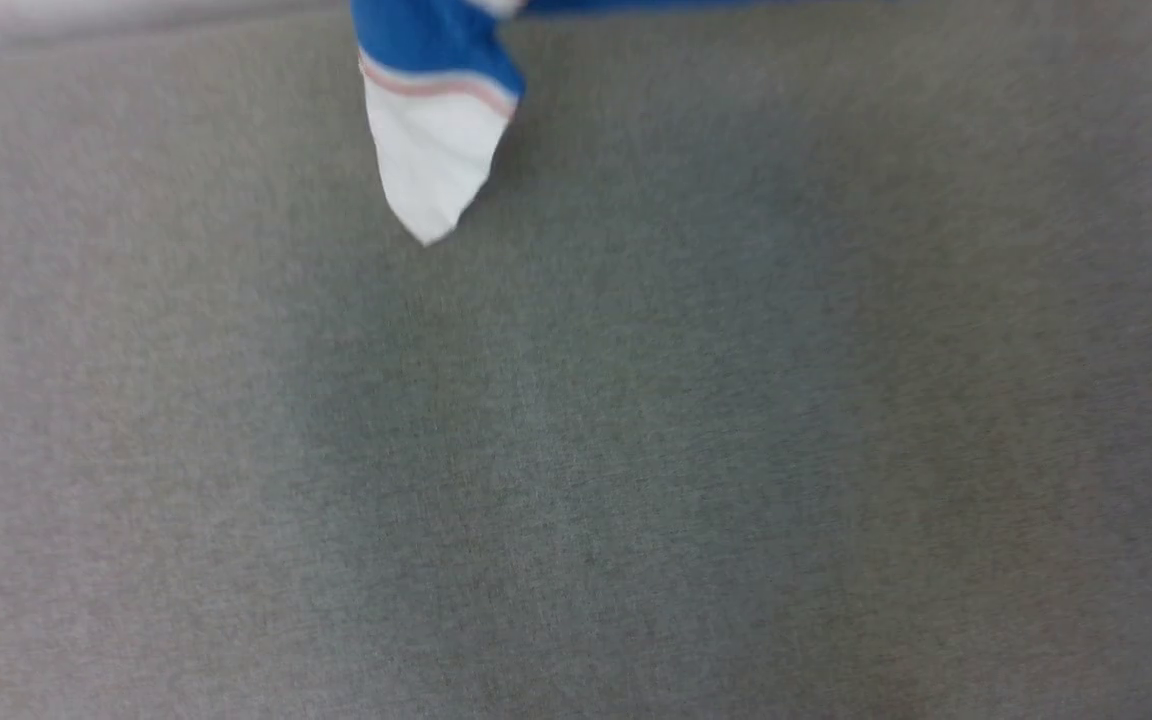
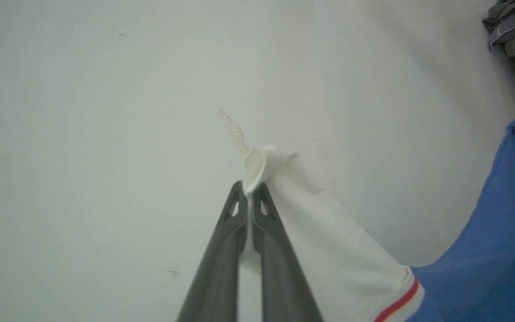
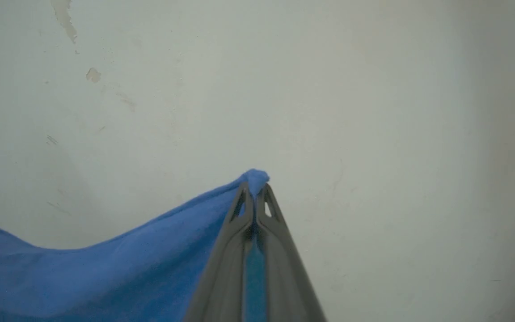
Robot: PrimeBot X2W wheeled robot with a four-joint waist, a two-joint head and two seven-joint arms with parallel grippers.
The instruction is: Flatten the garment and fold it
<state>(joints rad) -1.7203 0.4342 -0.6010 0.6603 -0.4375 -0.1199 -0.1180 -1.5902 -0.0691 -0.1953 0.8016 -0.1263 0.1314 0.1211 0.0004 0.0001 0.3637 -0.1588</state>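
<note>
Pinching the garment (image 1: pixel 436 40): left tool (image 2: pixel 249 192) closed on its white sleeve (image 2: pixel 329 241), right tool (image 3: pixel 254 188) on blue edge.

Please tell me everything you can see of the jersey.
The jersey is soft royal-blue cloth with white sleeves and red-striped seams. It is lifted, not flat: the left gripper is shut on one sleeve's tip, the right gripper on a blue edge. The blue cloth sags. In the head view a sleeve hangs over the grey surface.
</note>
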